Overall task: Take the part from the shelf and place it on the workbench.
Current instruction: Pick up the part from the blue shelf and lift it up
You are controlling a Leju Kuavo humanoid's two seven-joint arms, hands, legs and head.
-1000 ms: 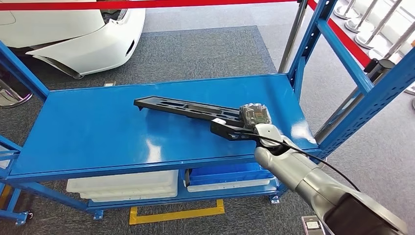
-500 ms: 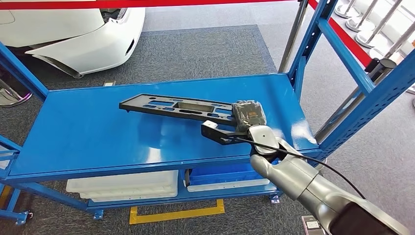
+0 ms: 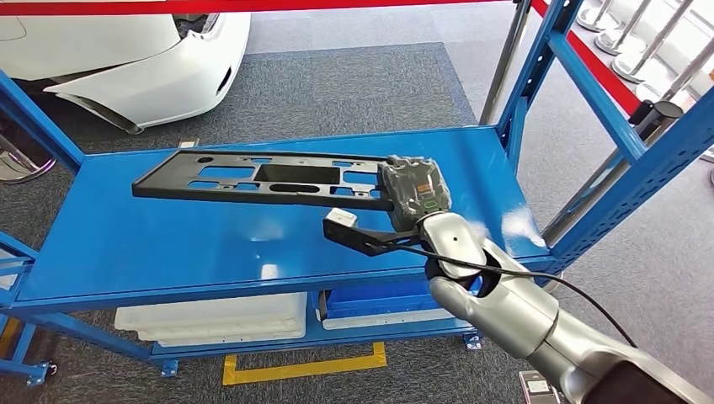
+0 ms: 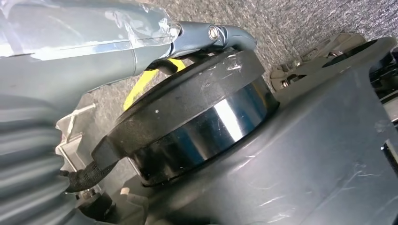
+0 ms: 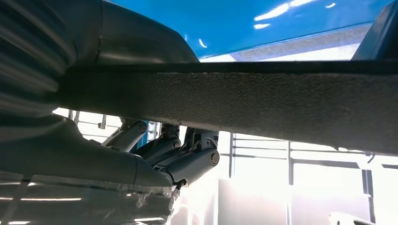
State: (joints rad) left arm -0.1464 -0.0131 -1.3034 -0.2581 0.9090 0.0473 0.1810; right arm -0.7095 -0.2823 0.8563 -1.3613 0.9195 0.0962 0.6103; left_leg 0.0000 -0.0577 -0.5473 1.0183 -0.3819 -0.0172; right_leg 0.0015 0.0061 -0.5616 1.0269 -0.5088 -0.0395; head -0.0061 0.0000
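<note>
The part (image 3: 261, 179) is a long flat black plastic plate with several cut-outs. My right hand (image 3: 412, 192) grips its right end and holds it lifted over the blue shelf (image 3: 126, 244), its flat face turned up toward the camera. In the right wrist view the part's rough dark edge (image 5: 263, 105) runs across the picture, with my right hand (image 5: 155, 159) closed around it. My left hand (image 4: 42, 154) hangs down near the grey carpet.
Blue shelf uprights (image 3: 539, 59) rise at the right and an upright (image 3: 34, 118) at the left. White bins (image 3: 210, 320) and a blue bin (image 3: 396, 299) sit on the lower level. A white car (image 3: 118, 59) and a red barrier tape (image 3: 253, 7) lie beyond the shelf.
My right hand has lifted the part off the shelf and swung it left. The part has tipped from edge-on to face-up.
</note>
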